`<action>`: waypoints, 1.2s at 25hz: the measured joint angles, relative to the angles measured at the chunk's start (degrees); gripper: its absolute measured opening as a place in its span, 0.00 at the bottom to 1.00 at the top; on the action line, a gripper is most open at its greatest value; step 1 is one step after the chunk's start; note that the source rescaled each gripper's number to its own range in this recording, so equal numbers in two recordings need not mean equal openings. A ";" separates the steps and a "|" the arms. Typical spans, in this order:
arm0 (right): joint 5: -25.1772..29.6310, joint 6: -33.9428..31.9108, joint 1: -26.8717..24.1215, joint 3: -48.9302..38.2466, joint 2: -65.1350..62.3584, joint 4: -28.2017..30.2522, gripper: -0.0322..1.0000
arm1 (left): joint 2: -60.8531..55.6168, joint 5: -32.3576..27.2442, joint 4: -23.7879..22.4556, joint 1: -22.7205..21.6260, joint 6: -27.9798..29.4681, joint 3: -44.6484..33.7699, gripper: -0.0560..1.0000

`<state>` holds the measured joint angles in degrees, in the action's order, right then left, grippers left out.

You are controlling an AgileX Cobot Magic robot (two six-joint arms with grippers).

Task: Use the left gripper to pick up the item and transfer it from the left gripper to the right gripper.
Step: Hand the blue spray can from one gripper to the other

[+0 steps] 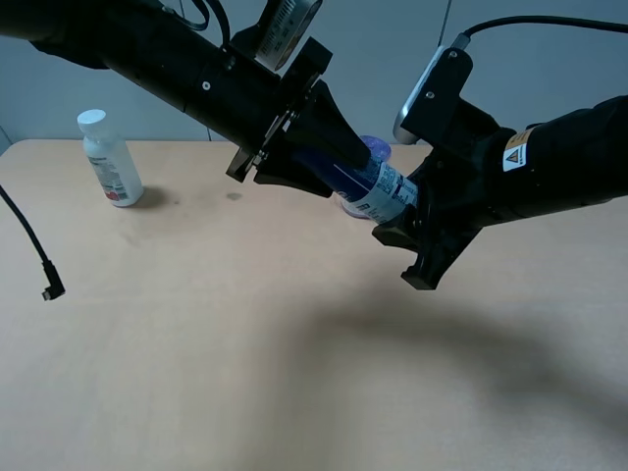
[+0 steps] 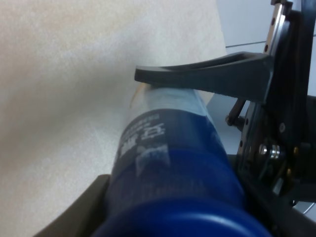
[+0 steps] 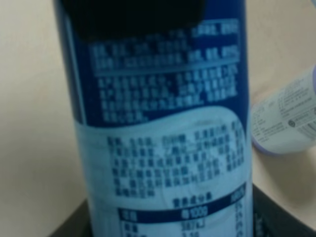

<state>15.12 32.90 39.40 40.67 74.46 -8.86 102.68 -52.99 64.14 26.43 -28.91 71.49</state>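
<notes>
Two grippers are at the item (image 1: 381, 186), which is tilted in the air above the table (image 1: 196, 343): the left gripper (image 1: 351, 177) clamps its dark blue cap end, and the right gripper (image 1: 400, 208) surrounds its label end, but I cannot tell whether it grips.

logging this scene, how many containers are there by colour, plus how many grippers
blue-capped bottle: 1
white bottle: 1
purple-topped container: 1
grippers: 2 (left gripper, right gripper)
total: 5
</notes>
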 joint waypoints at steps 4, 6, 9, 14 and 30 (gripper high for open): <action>0.00 0.00 0.00 0.00 0.00 0.18 0.16 | 0.00 0.00 0.00 0.00 0.00 0.00 0.06; 0.00 0.05 0.00 0.00 0.00 0.17 0.16 | 0.00 0.00 0.00 0.00 0.00 0.00 0.06; 0.00 0.05 0.00 0.00 0.00 0.17 0.16 | 0.00 0.00 0.00 0.00 0.12 0.00 0.06; 0.12 0.05 0.00 0.00 0.00 0.17 0.16 | 0.00 0.49 0.11 0.00 1.66 0.00 0.12; 2.91 -0.22 0.00 -0.11 0.37 0.06 0.16 | -0.15 1.32 2.13 0.00 5.27 0.00 0.99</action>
<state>18.03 32.68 39.40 40.56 74.83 -8.80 102.53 -51.66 66.26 26.43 -23.64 71.49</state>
